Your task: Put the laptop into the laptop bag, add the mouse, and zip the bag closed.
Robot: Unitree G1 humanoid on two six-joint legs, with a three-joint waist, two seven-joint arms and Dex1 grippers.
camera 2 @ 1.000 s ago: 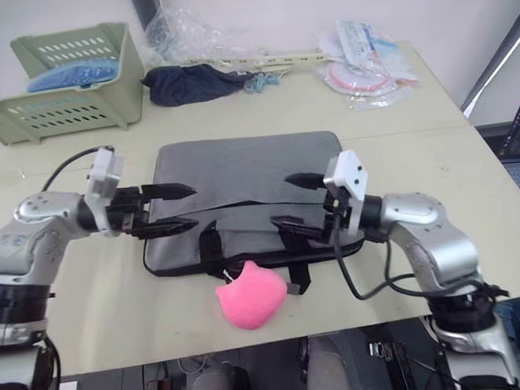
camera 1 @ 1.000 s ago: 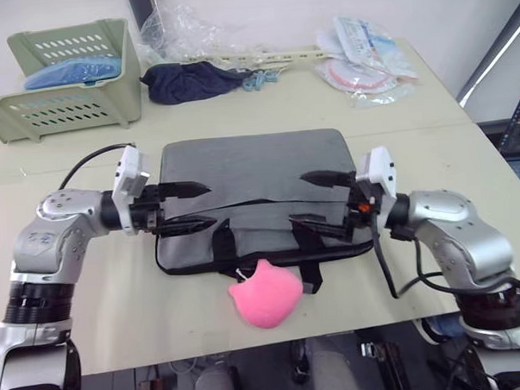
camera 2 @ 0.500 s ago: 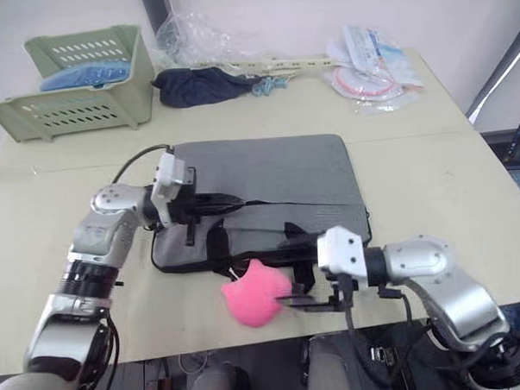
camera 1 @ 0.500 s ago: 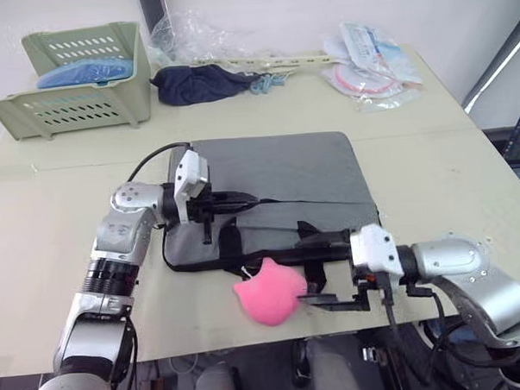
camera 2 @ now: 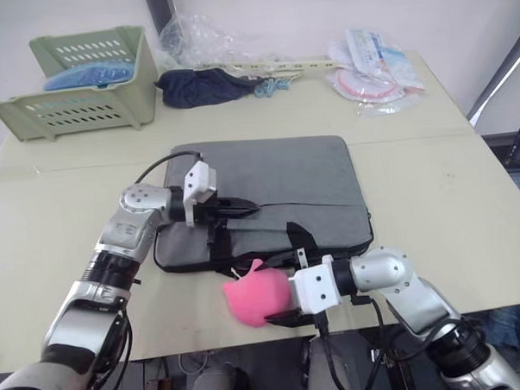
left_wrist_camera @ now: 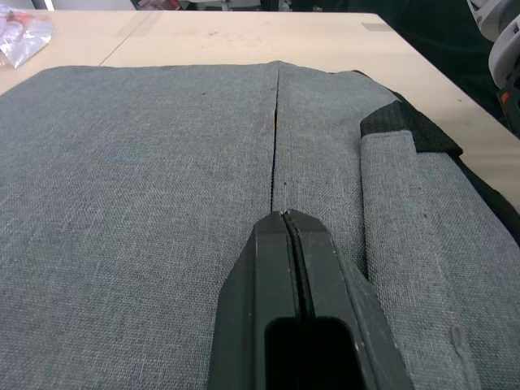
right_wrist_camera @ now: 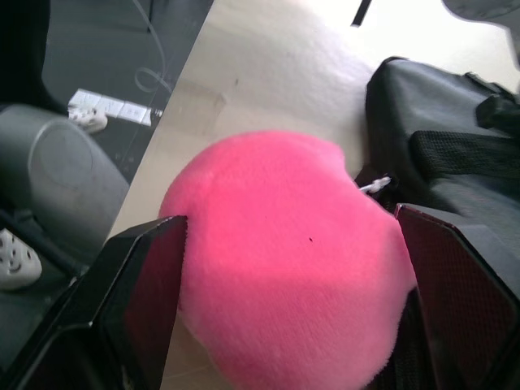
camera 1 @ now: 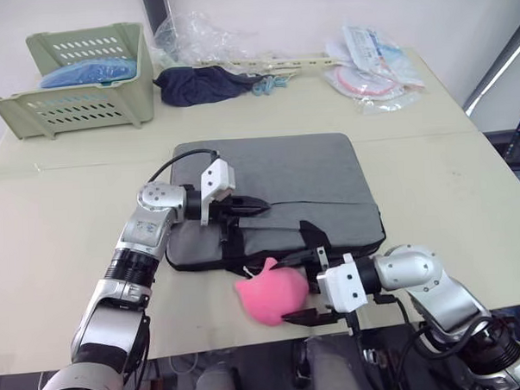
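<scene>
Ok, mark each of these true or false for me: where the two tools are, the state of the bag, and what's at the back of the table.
1. The left tool is shut, resting on the grey laptop bag by its zip line. True.
2. The right tool is shut on a bag handle. False: it is open around the pink plush toy.
3. The pink plush toy lies at the bag's near edge. True.
4. The green basket sits at the far right corner of the table. False: far left.
5. A dark cloth lies on the table beyond the bag. True.
</scene>
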